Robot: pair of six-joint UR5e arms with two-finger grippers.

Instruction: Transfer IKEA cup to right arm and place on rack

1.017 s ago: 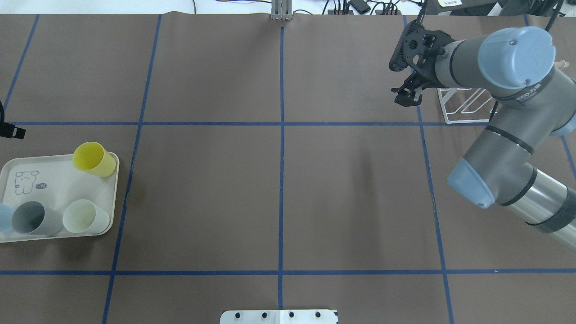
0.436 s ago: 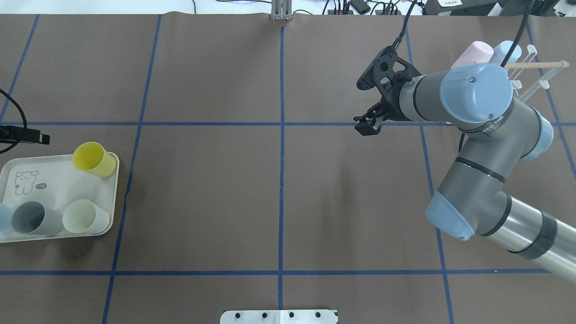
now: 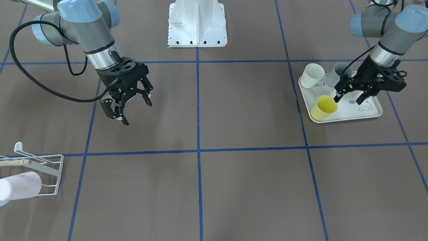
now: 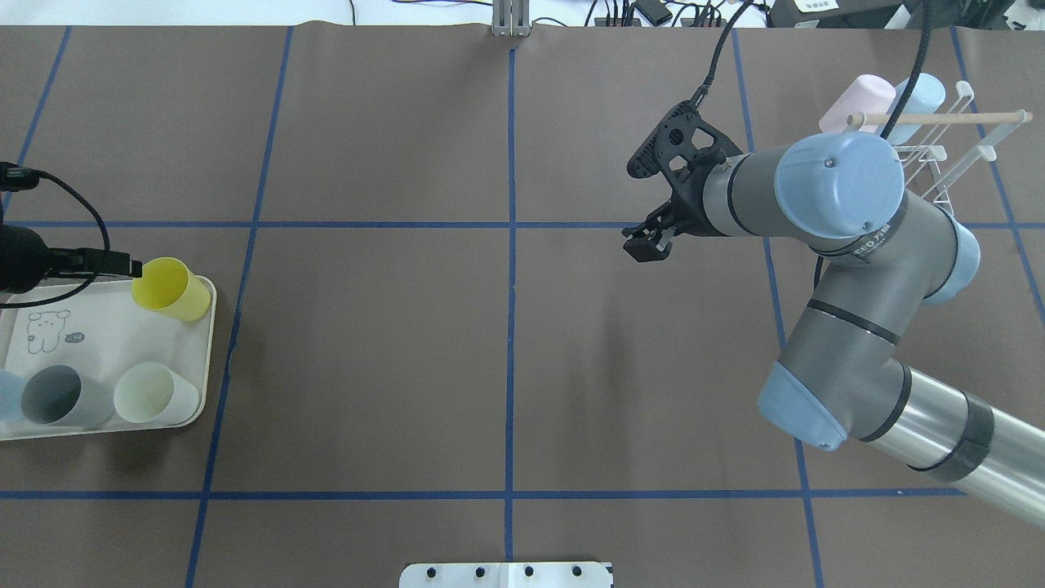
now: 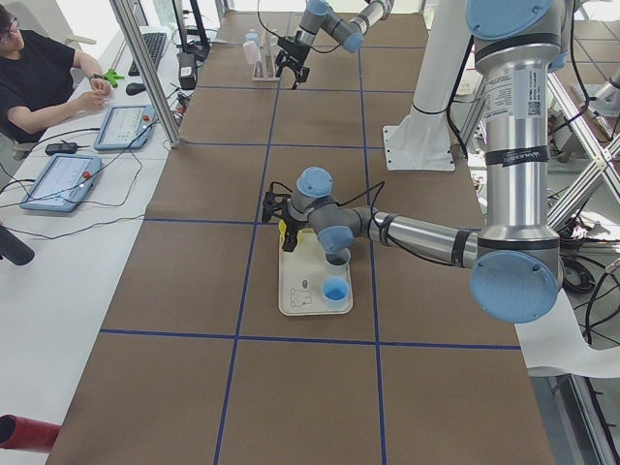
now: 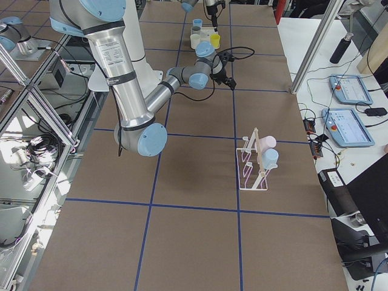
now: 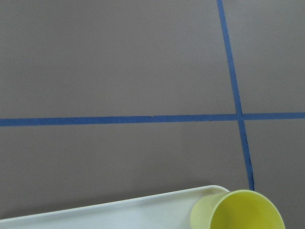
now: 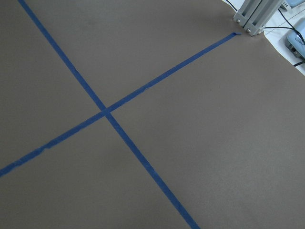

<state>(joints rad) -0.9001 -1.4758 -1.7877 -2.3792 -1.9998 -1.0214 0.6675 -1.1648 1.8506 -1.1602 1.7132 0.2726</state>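
Observation:
A yellow cup [image 4: 170, 288] stands on the far right corner of the cream rabbit-print tray [image 4: 98, 327]; it also shows in the front view [image 3: 323, 106] and the left wrist view [image 7: 238, 212]. My left gripper [image 3: 347, 99] is open and empty, hovering over the tray just beside the yellow cup. My right gripper [image 3: 133, 108] is open and empty above bare table, right of centre in the overhead view [image 4: 647, 245]. The white wire rack [image 4: 947, 147] with its wooden rod [image 4: 939, 118] stands at the far right.
A grey cup [image 4: 57, 396], a pale cup [image 4: 155, 392] and a blue cup [image 4: 6, 396] also stand on the tray. A pink cup [image 4: 865, 98] and a light blue cup [image 4: 918, 94] hang on the rack. The robot base [image 3: 197, 26] is at the near table edge.
My right arm has swung left, away from the rack, towards the table's middle. My left gripper has come in from the left edge up to the yellow cup.

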